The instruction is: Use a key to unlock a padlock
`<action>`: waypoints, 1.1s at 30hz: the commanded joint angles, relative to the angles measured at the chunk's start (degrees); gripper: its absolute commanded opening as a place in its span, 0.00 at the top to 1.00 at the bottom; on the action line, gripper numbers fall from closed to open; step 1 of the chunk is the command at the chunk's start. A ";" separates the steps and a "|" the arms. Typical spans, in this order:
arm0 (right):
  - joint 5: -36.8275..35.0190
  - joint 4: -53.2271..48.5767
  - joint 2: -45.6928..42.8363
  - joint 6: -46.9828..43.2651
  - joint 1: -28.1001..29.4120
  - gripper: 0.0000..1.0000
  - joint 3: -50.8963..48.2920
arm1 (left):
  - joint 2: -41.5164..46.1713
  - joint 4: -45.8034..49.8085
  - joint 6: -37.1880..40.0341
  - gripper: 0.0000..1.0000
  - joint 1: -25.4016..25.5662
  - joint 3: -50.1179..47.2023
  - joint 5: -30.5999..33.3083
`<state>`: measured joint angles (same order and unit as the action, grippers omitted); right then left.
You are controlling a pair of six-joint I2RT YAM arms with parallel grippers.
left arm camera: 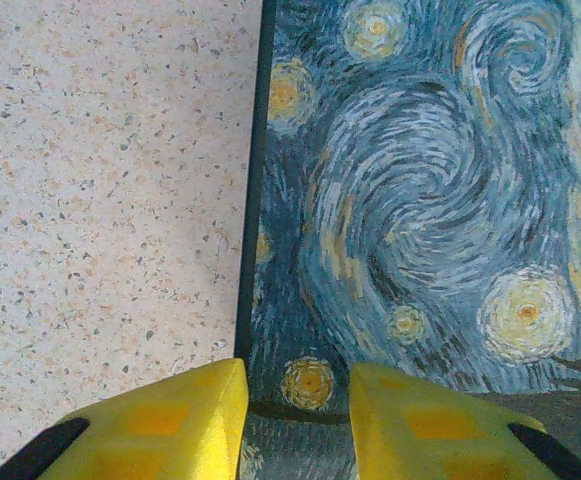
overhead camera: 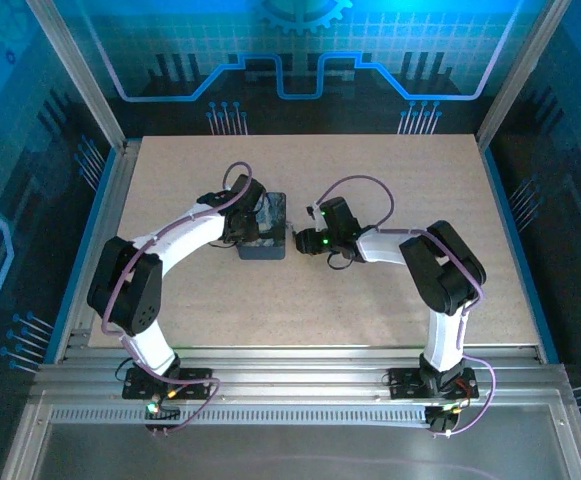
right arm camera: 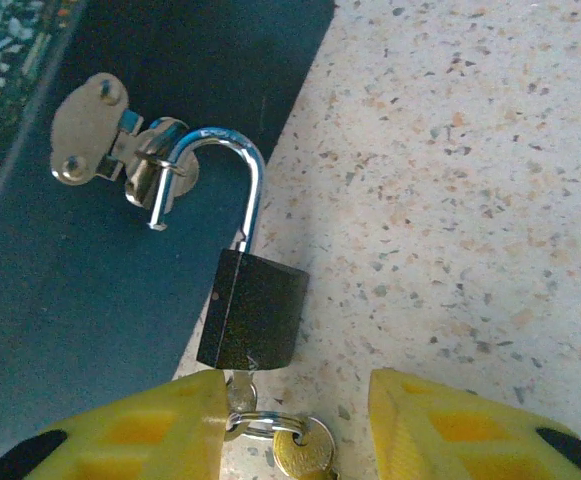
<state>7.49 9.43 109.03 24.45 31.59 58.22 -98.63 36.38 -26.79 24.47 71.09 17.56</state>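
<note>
Right pincer (right arm camera: 298, 402) released. Padlock (right arm camera: 252, 310) lies just ahead of it, shackle (right arm camera: 225, 145) open, hooked through the hasp (right arm camera: 90, 140) of the tin (right arm camera: 120, 330). Key (right arm camera: 303, 455) sits between the fingers (right arm camera: 150, 430). Both likely rigid, light, slippery: grip the key's flat head.

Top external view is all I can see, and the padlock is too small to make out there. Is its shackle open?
Observer: Yes. The padlock has its shackle open, free end out of the body, hooked through the hasp on the side of the tin.
Operator: Where's the key?
Observer: The key sits on a ring right under the padlock, between the right gripper's parted fingers, ungripped.
Operator: And the left gripper?
Observer: The left gripper is open, above the tin's starry painted lid, near its edge.
</note>
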 commanded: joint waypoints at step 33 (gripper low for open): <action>-4.49 -2.78 4.87 2.77 2.15 0.76 5.42 | -0.50 4.00 1.17 0.70 -0.89 -0.95 -2.58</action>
<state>4.47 8.03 112.38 26.02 33.74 62.59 -98.63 36.49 -26.74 24.40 71.09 17.32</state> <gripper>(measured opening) 0.253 0.311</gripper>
